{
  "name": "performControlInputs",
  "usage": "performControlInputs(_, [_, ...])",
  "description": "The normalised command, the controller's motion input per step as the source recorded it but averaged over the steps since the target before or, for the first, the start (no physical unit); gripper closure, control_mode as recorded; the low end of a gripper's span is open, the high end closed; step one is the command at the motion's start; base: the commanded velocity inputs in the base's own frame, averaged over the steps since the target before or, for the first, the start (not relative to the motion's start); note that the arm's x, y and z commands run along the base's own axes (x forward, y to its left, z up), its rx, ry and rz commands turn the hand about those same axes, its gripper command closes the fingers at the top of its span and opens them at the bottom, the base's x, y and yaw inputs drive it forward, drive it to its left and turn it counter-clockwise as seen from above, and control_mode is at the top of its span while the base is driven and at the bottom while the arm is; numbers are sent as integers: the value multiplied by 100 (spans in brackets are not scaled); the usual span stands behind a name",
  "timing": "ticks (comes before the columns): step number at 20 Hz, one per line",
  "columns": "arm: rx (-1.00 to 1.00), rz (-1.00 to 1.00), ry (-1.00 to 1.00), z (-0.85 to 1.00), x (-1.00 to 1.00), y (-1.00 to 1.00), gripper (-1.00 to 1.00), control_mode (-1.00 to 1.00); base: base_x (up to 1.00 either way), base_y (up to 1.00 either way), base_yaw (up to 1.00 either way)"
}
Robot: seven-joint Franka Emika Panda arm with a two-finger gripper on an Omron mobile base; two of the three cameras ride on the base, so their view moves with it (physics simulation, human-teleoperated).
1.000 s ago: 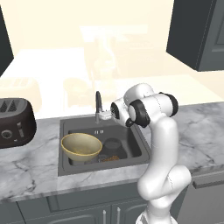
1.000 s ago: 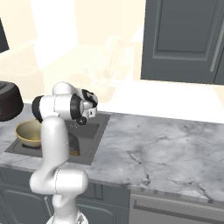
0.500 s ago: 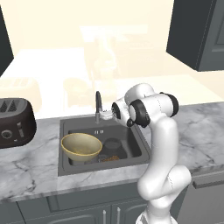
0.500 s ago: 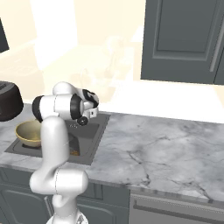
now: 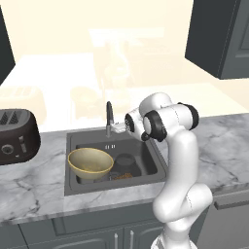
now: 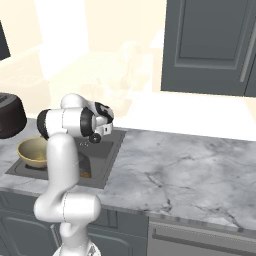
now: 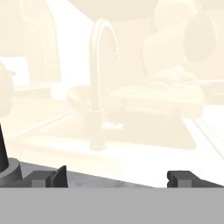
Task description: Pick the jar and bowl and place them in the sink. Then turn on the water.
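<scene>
1. Gripper (image 7: pixel 114 178) is wide open, fingertips (image 7: pixel 57 177) far apart with nothing between them. It sits up at the back of the sink (image 5: pixel 151 151), right by the tap (image 5: pixel 109 116), pointing at the pale back wall.
2. Bowl (image 5: pixel 90 162) is down in the sink on the left side, well below and in front of the gripper. From the right base view you can see it (image 6: pixel 33 151) peeking out past the arm.
3. Jar (image 5: pixel 125 166) is in the basin too, just right of the bowl and nearly touching it, grey lid up, brown granules showing at the bottom. It's almost straight below the gripper.
4. No blue stream coming off the spout, so the water isn't on.
5. Hand view has the dark tap base (image 7: pixel 6 164) at far left, just beside the left fingertip; can't tell if they touch.
6. Compared to a second ago: basically nothing has changed. The arm holds the same pose, the bowl and jar haven't budged, and the jaws are just as wide.
7. Further out: a black toaster (image 5: pixel 17 136) on the marble counter (image 5: pixel 34 189) to the left of the sink, and dark cabinets (image 5: pixel 221 36) up top right.
</scene>
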Motion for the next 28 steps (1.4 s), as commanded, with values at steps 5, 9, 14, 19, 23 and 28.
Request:
performControlInputs(5, [3, -7, 0, 0, 0, -30, -100, -100, 0, 0, 0])
performControlInputs(9, [4, -5, 0, 0, 0, -46, -100, -100, 0, 0, 0])
performControlInputs(14, [1, 0, 0, 0, 0, -52, -100, -100, 0, 0, 0])
performControlInputs(19, [0, 0, 0, 0, 0, -55, -100, -100, 0, 0, 0])
performControlInputs(23, [0, -1, 0, 0, 0, -60, -100, -100, 0, 0, 0])
performControlInputs(28, [0, -3, 0, 0, 0, -66, -100, -100, 0, 0, 0])
